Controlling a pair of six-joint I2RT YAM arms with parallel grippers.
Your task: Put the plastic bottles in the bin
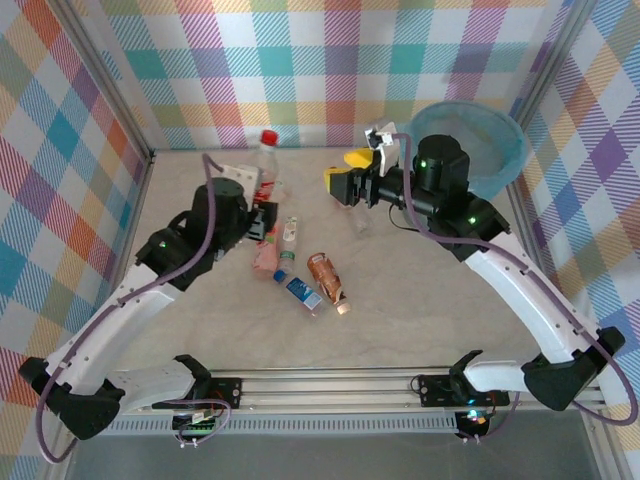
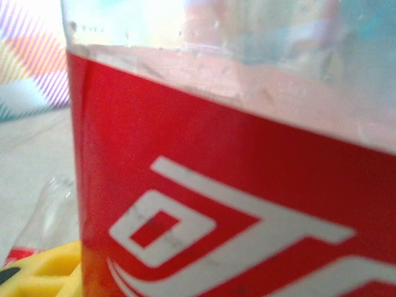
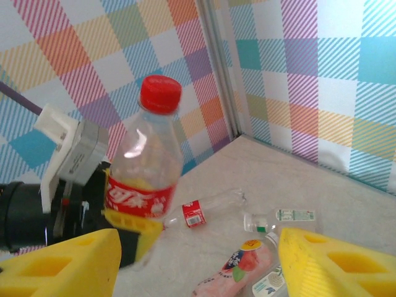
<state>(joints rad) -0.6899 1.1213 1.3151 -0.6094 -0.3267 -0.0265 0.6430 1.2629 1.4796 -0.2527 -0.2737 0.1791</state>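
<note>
Plastic bottles: one gripped, seven lying; bin: one.

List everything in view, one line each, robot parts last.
red-capped bottle: one, clear with a red label, upright in the left gripper's grip
red-labelled clear bottle: one, lying on the table behind the held bottle
green-labelled clear bottles: two, lying on the table
pink bottle: one, lying beside them
copper bottle: one, lying mid-table
blue-labelled bottle: one, lying nearest the arm bases
clear bottle: one, lying below the right gripper
bin: one, lined with a light-blue bag, far right corner
table: one, beige
walls: pastel checks, on three sides
left gripper: one, yellow pads, shut on the red-capped bottle
right gripper: one, yellow pads, open, raised near the bin
</note>
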